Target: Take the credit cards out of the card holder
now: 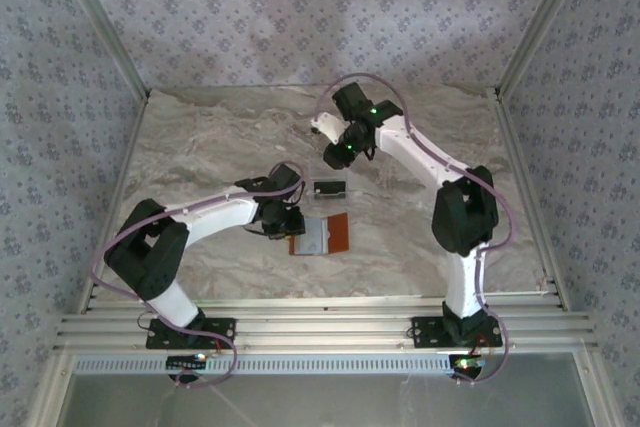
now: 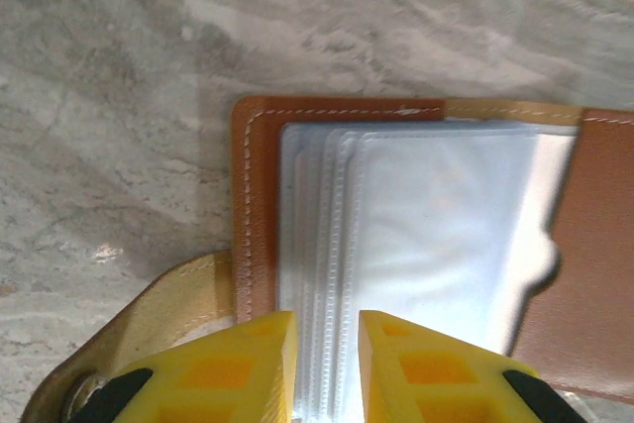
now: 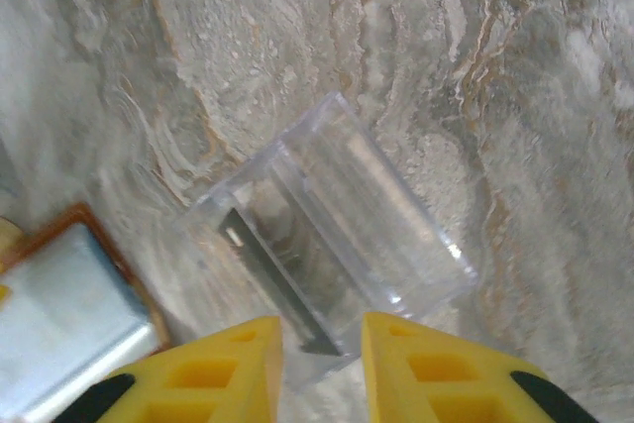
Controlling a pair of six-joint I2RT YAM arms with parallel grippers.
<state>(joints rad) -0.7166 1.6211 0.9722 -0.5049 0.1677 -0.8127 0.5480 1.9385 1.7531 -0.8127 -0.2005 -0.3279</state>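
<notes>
Card holder (image 1: 322, 235) – one brown leather wallet, lying open and flat near the middle of the marbled bench (image 1: 200, 147). In the left wrist view its orange-brown rim (image 2: 253, 205) frames a stack of pale silvery leaves, with about four layered edges showing; how many cards lie among them cannot be told. Just beyond the holder stands one clear plastic rack (image 3: 337, 215), apart from it, with one dark grey credit card (image 3: 272, 269) leaning inside. Left gripper (image 2: 327, 329) sits at the holder's left edge: its two yellow fingers (image 2: 253, 364) stand a narrow gap apart with the stack's edge in that gap – whether they pinch it cannot be told. Right gripper (image 3: 322, 334) hangs above the rack, its two fingers (image 3: 416, 364) slightly parted, with nothing between them.
</notes>
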